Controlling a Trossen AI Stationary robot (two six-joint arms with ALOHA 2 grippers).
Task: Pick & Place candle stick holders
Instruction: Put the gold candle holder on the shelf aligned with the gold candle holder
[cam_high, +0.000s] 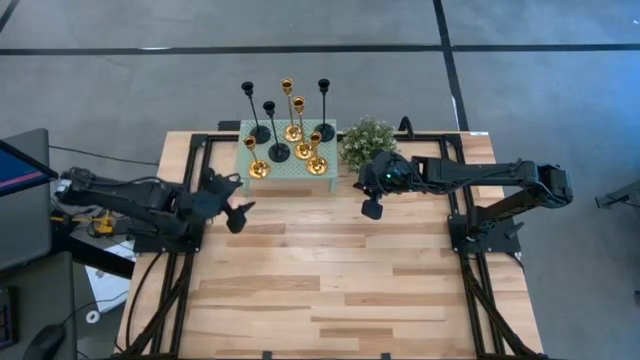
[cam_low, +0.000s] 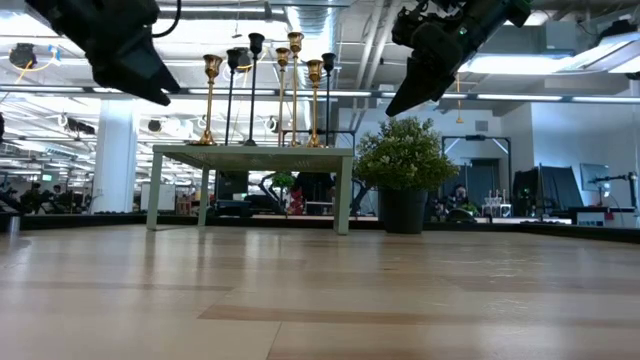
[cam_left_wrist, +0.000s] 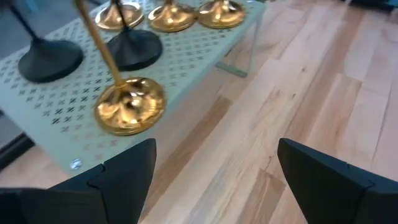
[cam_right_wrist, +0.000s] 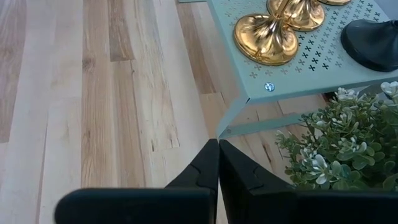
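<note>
We find all seven candle stick holders (cam_high: 288, 125) standing upright on the mint-green little table (cam_high: 287, 171), which sits at the far edge of the counter (cam_high: 330, 290). In the high view we count three black holders and four gold ones. The black holders stand toward the far side and the middle of the table top. The gold holders stand nearer the front edge and the centre. The nearest gold holder (cam_high: 257, 167) stands at the table's front left corner, with a black holder (cam_high: 278, 151) just beside it.

The potted plant (cam_high: 367, 140) stands just beside the table's right end, touching the counter.

The left gripper (cam_high: 238, 215) hangs above the counter, near the front left corner of the little table. In the left wrist view its fingers (cam_left_wrist: 127, 174) stand wide apart, holding nothing, with the gold base (cam_left_wrist: 129, 104) and the mesh top ahead of them.

The right gripper (cam_high: 373, 207) hangs above the counter, just in front of the plant and off the table's right front corner. In the right wrist view its fingers (cam_right_wrist: 202, 171) are pressed together with nothing between them. In the low view we see both grippers raised well clear of the counter surface.
</note>
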